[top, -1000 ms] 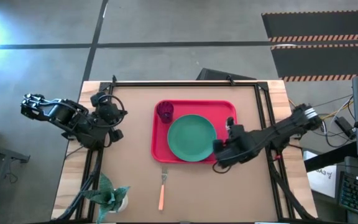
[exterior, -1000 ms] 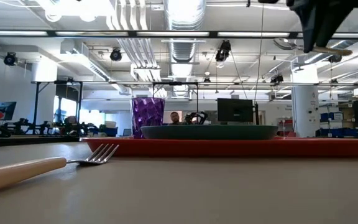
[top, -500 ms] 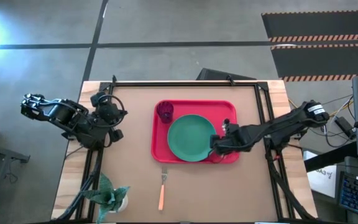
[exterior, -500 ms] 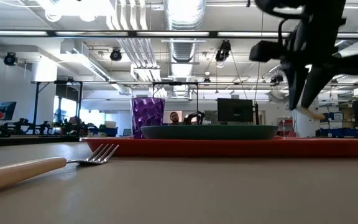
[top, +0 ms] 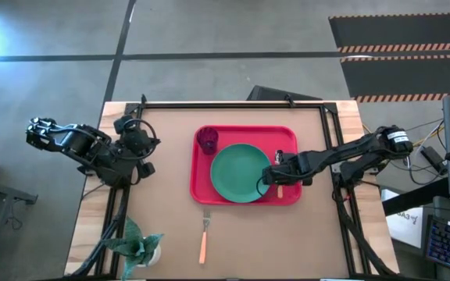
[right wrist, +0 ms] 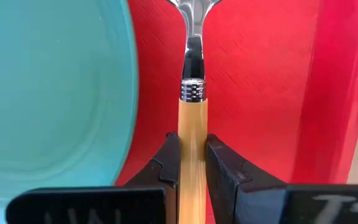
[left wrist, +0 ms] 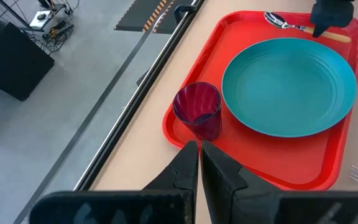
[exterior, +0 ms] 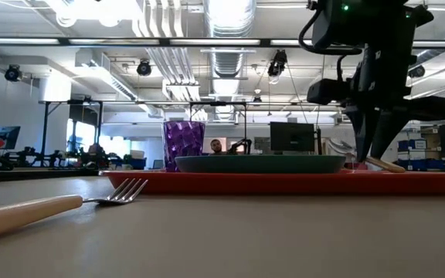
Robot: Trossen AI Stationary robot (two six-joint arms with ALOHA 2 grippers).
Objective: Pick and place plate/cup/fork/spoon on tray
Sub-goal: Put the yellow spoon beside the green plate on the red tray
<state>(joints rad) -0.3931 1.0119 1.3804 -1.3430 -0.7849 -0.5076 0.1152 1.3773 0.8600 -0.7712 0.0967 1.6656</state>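
1. Fingers of my right gripper (top: 278, 173), seen from the high view, sit over the right strip of the tray (top: 244, 133), just beside the plate (top: 241, 173), with the spoon (top: 280, 159) between them; its bowl end shows beyond the gripper toward the tray's far edge. The cup (top: 207, 140) stands in the tray's far-left corner. The fork (top: 204, 238) lies on the table (top: 170, 234) just in front of the tray, tines toward it. My left gripper (top: 137, 148) waits at the table's left edge, near a potted plant (top: 139, 246) in the front corner.

2. From the low view, I see the right gripper (exterior: 373, 154) reaching down to the tray (exterior: 284, 182) at the plate's (exterior: 259, 164) right end, the spoon's (exterior: 385, 164) pale handle slanting out beside it. The cup (exterior: 184, 144) stands behind the plate's left end, and the fork (exterior: 60, 205) lies close on the table (exterior: 246, 239).

3. On the left wrist view, my left fingers (left wrist: 185, 168) are pressed together with nothing between them. Ahead lie the cup (left wrist: 198, 109), plate (left wrist: 289, 85) and tray (left wrist: 253, 168), with the spoon (left wrist: 291, 25) along the tray's far side.

4. On the right wrist view, both fingers (right wrist: 169, 163) are clamped on the spoon's (right wrist: 193, 99) tan handle, over the red tray (right wrist: 253, 81) next to the plate (right wrist: 48, 87).
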